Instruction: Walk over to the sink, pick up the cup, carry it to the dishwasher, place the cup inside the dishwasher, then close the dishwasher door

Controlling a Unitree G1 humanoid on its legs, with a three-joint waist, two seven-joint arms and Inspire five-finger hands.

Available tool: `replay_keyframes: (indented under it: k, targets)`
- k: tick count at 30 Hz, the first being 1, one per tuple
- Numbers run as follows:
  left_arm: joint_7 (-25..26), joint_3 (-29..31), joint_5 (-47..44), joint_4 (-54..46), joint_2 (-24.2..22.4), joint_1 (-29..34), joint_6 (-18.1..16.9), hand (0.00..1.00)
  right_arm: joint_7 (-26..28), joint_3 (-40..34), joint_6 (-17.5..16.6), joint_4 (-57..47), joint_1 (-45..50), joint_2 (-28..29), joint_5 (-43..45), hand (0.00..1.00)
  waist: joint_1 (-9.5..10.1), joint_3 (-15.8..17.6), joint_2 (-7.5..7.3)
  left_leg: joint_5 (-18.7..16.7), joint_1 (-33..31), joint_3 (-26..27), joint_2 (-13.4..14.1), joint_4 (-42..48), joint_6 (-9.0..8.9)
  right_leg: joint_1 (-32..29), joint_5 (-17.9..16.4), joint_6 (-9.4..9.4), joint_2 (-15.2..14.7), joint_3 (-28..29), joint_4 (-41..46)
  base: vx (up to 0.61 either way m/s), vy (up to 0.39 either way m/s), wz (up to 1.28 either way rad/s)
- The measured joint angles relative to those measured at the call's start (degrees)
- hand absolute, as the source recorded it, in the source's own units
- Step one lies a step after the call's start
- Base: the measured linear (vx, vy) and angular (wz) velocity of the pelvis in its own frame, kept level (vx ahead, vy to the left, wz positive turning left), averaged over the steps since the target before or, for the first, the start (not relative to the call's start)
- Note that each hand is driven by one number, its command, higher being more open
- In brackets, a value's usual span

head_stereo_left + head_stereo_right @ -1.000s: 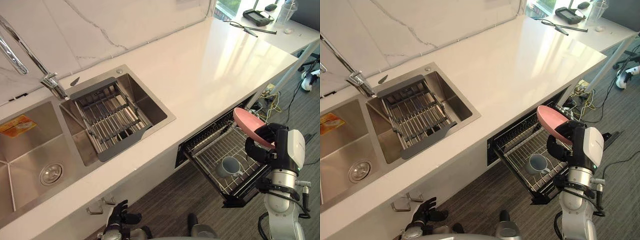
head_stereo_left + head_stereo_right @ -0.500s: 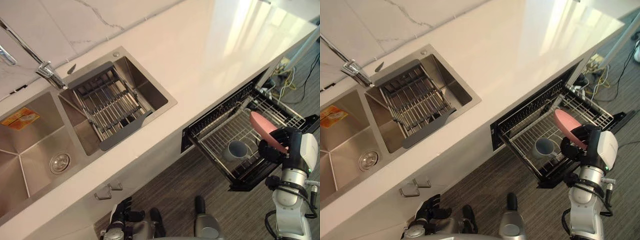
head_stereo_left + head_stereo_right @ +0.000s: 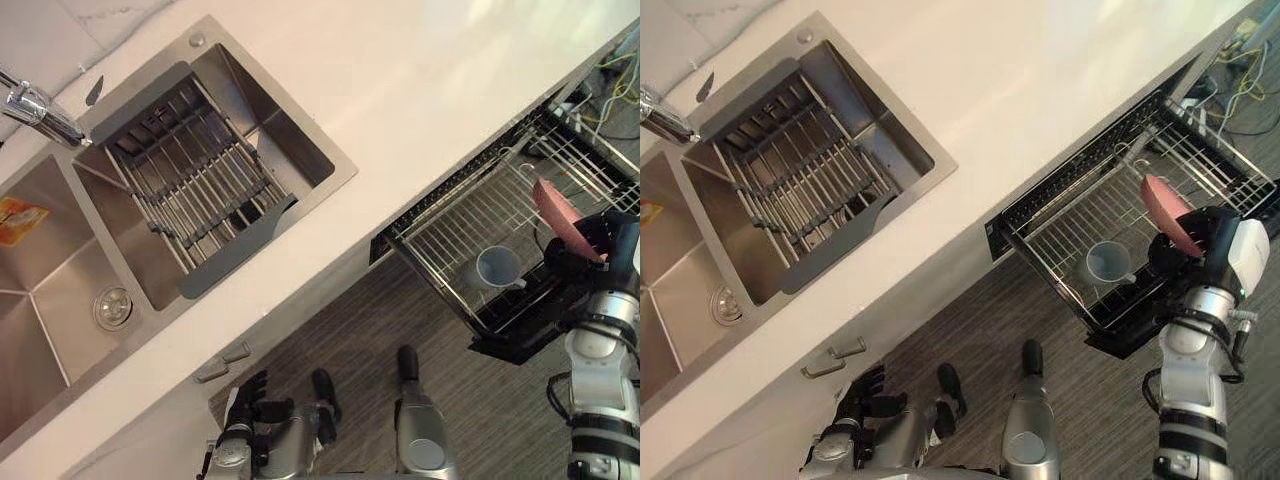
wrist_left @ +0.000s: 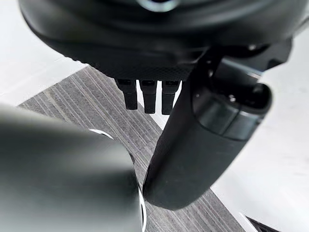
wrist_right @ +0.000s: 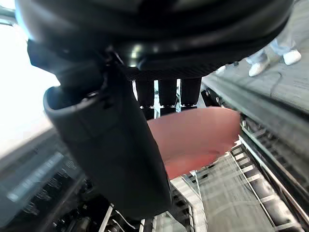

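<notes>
Faucet: chrome faucet [image 3: 35, 110] at the far left, standing on the strip between the two basins.
Sink: steel double sink [image 3: 300, 150] set into the counter. The left basin holds a round drain [image 3: 112, 307] and an orange sticker [image 3: 18, 218].
Drain rack: grey-framed wire rack [image 3: 195, 190] lying across the right basin, nothing on it.
Left hand: left hand [image 3: 245, 395] low by the cabinet front, just below two metal handles [image 3: 225, 362]. In its wrist view the fingers [image 4: 148, 96] hang straight and loose beside the thumb, holding nothing.
Counter: white counter [image 3: 400, 90] running from the sink toward the right.
Floor: grey striped floor [image 3: 340, 320] in front of the cabinets.
Dishwasher rack: wire rack [image 3: 450, 225] drawn out from the dark opening under the counter, its dark front edge toward the robot.
Cup: pale blue-grey cup [image 3: 496, 268] standing mouth up inside the dishwasher rack, near its front edge, handle toward the right hand. It is apart from both hands.
Plate: pink plate [image 3: 560, 212] held on edge and tilted above the right part of the rack, clear of the cup.
Right hand: right hand [image 3: 590, 245] over the rack's near right corner. In its wrist view the thumb [image 5: 111, 145] and the fingers pinch the plate's rim between them.
</notes>
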Motion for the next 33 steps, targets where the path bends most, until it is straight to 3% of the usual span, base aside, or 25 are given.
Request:
replay_keyframes:
  k: [7, 8, 19, 33]
  targets:
    - [0.01, -0.1, -0.73, -0.17, -0.14, -0.03, -0.28, 0.9, 0.57, 4.3, 0.01, 6.3, -2.88, -2.1, 2.19, 0.3, 0.18, 0.62, 1.2, 0.26, -1.71, -0.38, -0.13, 0.38, 0.06, -2.07, -0.27, 0.03, -0.26, -0.15, 1.49, -0.04, -0.002, 0.03]
    - [0.01, -0.11, -0.73, -0.17, -0.14, -0.03, -0.34, 0.9, 0.58, 4.38, 0.0, 6.39, -2.98, -2.16, 2.26, 0.9, 0.15, 0.68, 1.25, 0.27, -1.8, -0.47, -0.15, 0.39, 0.06, -2.14, -0.27, 0.03, -0.28, -0.21, 1.56, -0.06, -0.001, 0.07]
    - [0.07, -1.06, -0.74, -0.18, 0.04, -0.18, -0.92, 0.9, 0.57, 6.08, -0.16, 6.64, -4.31, -3.15, 2.24, 0.9, 0.02, 0.93, 1.53, 0.62, -2.83, -2.9, -0.39, 0.52, 0.21, -2.81, -0.23, 0.06, -0.63, -1.34, 2.38, -0.03, 0.003, 0.06]
    - [0.11, -0.94, -0.69, -0.41, 0.08, -0.57, -0.03, 0.9, 0.35, 4.64, -0.29, -9.47, -1.68, 0.47, 1.99, 0.9, -0.04, 1.6, 0.52, 0.84, -0.38, -3.1, -0.71, -0.98, 0.42, 0.09, 0.43, 0.28, -0.61, -1.17, 0.16, 0.0, 0.0, 0.0]
